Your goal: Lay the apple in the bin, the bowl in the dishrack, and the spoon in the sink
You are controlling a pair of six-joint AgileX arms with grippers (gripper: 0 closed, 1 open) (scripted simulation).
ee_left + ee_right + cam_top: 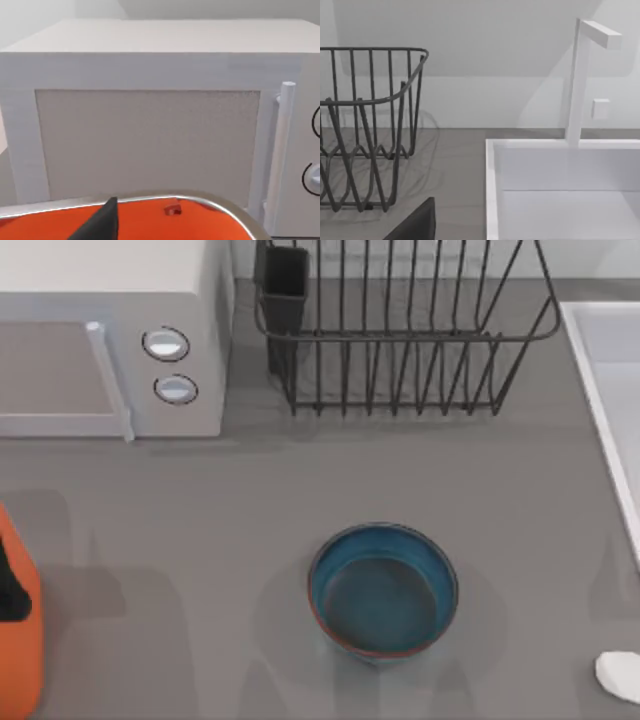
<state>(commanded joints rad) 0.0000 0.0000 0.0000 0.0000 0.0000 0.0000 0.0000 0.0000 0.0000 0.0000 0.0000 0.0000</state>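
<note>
Now, left to right: the bin (pixel 18 640) sits at the table's left edge, the bowl (pixel 383 592) upright mid-table, the dishrack (pixel 400 330) behind it, the spoon (pixel 620 675) bottom right, near the sink (pixel 605 370). Jaw state: cannot tell.

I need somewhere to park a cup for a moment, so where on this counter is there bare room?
The widest bare stretch runs between the microwave and dishrack at the back and the bowl in front. Also free: between the bin and bowl. Tighter on the right, near the sink rim and spoon.
</note>
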